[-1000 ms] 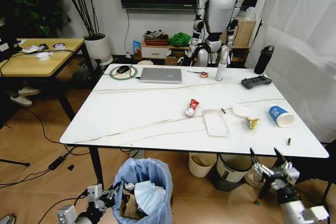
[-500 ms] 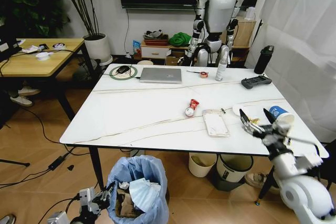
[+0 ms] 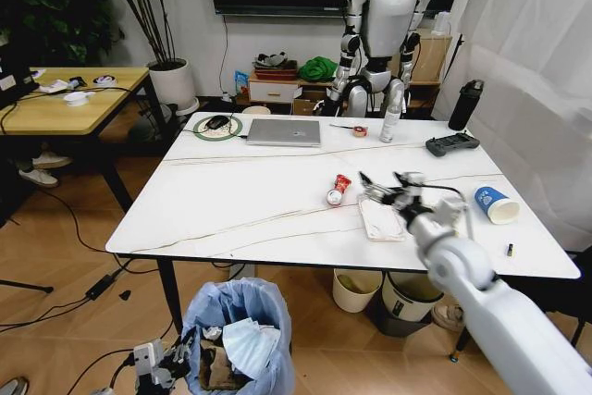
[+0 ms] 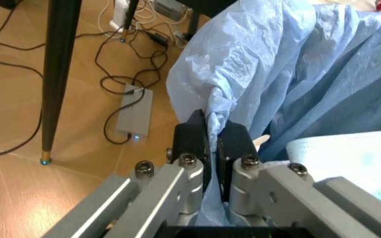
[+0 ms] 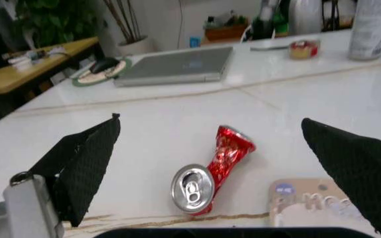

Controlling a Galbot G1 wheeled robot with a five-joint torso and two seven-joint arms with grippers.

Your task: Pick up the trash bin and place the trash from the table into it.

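The trash bin, lined with a crinkled light-blue bag, stands on the floor in front of the table. My left gripper is shut on the bag's rim, its fingers pinching the plastic. A pale-blue face mask and brown cardboard lie inside. My right gripper hovers open above the table, just right of a crushed red can. In the right wrist view the can lies between and beyond the spread fingers. A clear packet and a blue-white paper cup lie nearby.
A laptop, a clear bottle, a black bottle and a controller stand at the table's far side. A cream bucket and a grey bin sit under the table. A wooden desk stands to the left.
My right arm came from near the table's front right corner and swung left over the top toward the can. The left gripper and the bin shifted slightly left.
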